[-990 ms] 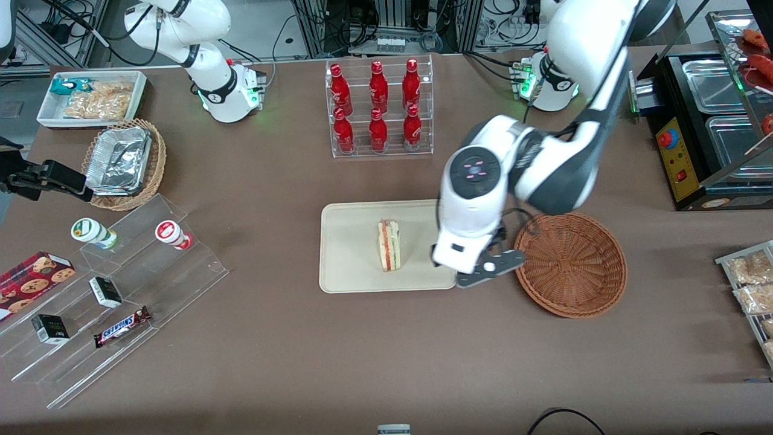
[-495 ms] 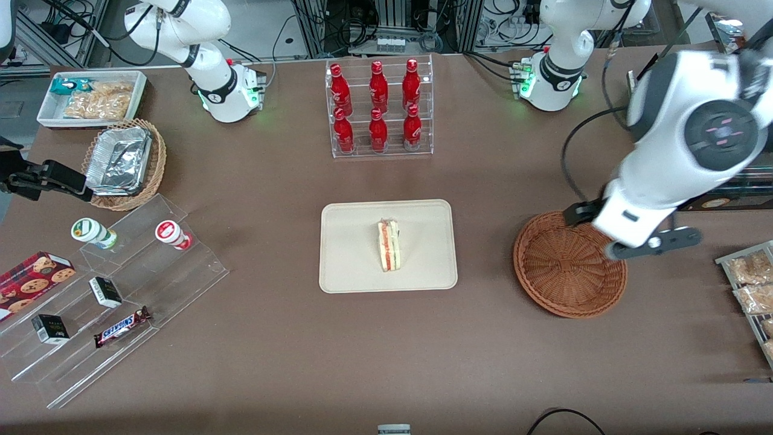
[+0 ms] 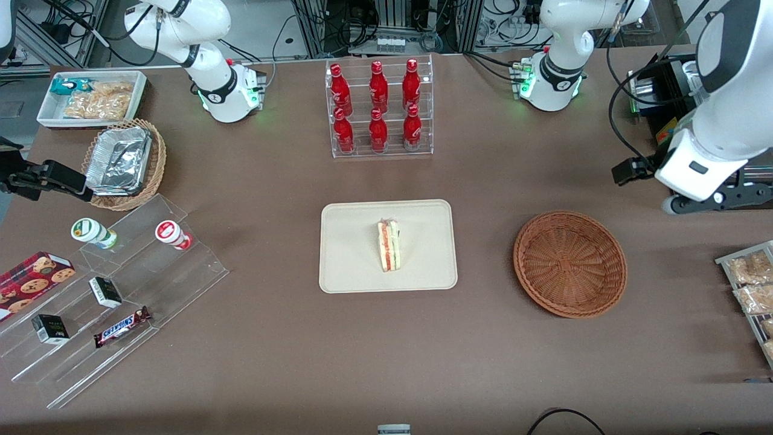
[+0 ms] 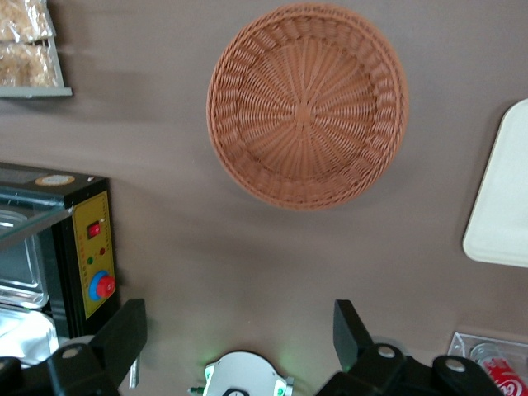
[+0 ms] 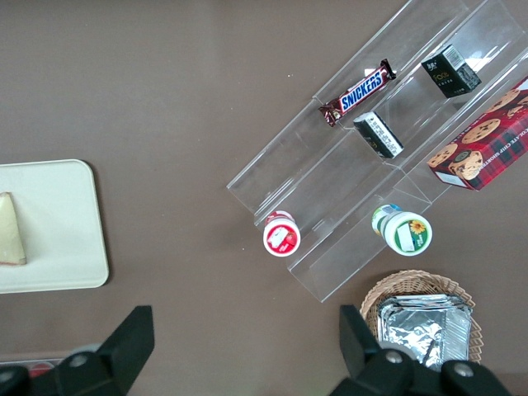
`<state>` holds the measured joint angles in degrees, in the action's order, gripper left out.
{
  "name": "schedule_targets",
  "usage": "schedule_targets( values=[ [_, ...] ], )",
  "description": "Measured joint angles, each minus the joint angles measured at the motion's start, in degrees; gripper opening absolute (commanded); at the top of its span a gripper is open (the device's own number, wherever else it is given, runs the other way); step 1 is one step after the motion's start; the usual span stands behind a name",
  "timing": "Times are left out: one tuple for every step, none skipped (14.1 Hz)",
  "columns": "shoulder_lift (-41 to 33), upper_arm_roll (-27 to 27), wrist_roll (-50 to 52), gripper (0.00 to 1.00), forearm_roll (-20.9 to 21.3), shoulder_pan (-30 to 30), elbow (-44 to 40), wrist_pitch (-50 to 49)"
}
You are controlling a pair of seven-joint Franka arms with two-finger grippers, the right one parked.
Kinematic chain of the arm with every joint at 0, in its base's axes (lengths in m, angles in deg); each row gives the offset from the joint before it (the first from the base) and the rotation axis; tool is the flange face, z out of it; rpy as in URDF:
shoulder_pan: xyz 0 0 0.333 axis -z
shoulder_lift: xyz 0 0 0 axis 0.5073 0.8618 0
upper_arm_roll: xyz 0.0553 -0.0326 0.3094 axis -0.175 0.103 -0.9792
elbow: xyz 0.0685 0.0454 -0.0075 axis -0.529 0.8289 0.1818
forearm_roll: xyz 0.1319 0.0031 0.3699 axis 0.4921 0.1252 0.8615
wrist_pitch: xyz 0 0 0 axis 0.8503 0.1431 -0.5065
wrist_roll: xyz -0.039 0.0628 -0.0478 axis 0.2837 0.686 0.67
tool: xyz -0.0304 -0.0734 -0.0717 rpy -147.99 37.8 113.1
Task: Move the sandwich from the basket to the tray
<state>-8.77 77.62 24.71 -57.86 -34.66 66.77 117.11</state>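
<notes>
With the sandwich (image 3: 389, 245) resting on the tray (image 3: 350, 266) and the basket (image 3: 569, 263) empty, my gripper (image 4: 239, 342), spread wide and empty, should simply hold clear.

From the front, my claw (image 3: 718, 202) is inside the picture, but my own wrist covers part of it, so its fingers cannot be fully read there. In my wrist view only the tips of my two fingers (image 4: 351, 326) show, wide apart with the other arm's white base between them; the rest is cropped. The tray (image 4: 502, 198), well away from my claw, is cut by the frame so that only two rounded corners show, and the sandwich (image 3: 389, 245) on it falls outside that view. The snack bags (image 4: 29, 41) and the black appliance (image 4: 78, 247) beside my claw are cropped too.
</notes>
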Motion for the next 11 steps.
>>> schedule_targets(
  values=[
    [-1.2,0.1,0.0,1.0,-0.1,0.0,1.2,0.0],
    [-1.9,0.2,0.0,1.0,-0.1,0.0,1.9,0.0],
    [-2.3,0.2,0.0,1.0,-0.2,0.0,2.1,0.0],
    [-2.5,0.0,0.0,1.0,-0.4,-0.1,2.1,0.0],
    [-2.7,-0.7,-0.5,1.0,-1.7,-0.4,2.1,0.0],
    [-2.9,-1.4,-2.4,1.0,-3.6,-1.0,2.1,0.0],
    [-3.1,-1.8,-3.8,1.0,-4.6,-1.6,2.1,-0.1],
    [-3.2,-2.1,-4.7,1.0,-5.3,-1.9,2.0,-0.1],
    [-3.2,-2.1,-5.1,1.0,-5.4,-2.0,1.7,-0.1],
    [-3.2,-1.9,-5.2,1.0,-5.4,-1.9,1.2,-0.1],
    [-3.2,-1.6,-5.2,1.0,-5.4,-1.9,0.8,-0.1]
  ],
)
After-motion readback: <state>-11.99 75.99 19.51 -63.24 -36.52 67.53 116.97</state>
